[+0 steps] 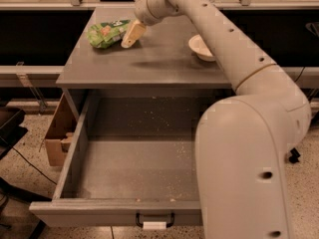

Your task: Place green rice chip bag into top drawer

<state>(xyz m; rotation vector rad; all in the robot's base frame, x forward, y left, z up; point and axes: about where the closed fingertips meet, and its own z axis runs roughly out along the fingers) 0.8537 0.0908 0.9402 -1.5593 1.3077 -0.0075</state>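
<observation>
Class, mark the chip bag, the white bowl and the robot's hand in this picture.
chip bag (105,34): camera view, middle of the green foil.
bowl (199,46): camera view, left part, clear of the arm.
hand (130,36): camera view, its tip, beside the bag's right end.

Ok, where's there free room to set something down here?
The drawer floor is bare but for crumbs; the arm hides its right side. The tabletop is free along its front and between bag and bowl. Back left is crowded: the gripper sits right beside the bag.
</observation>
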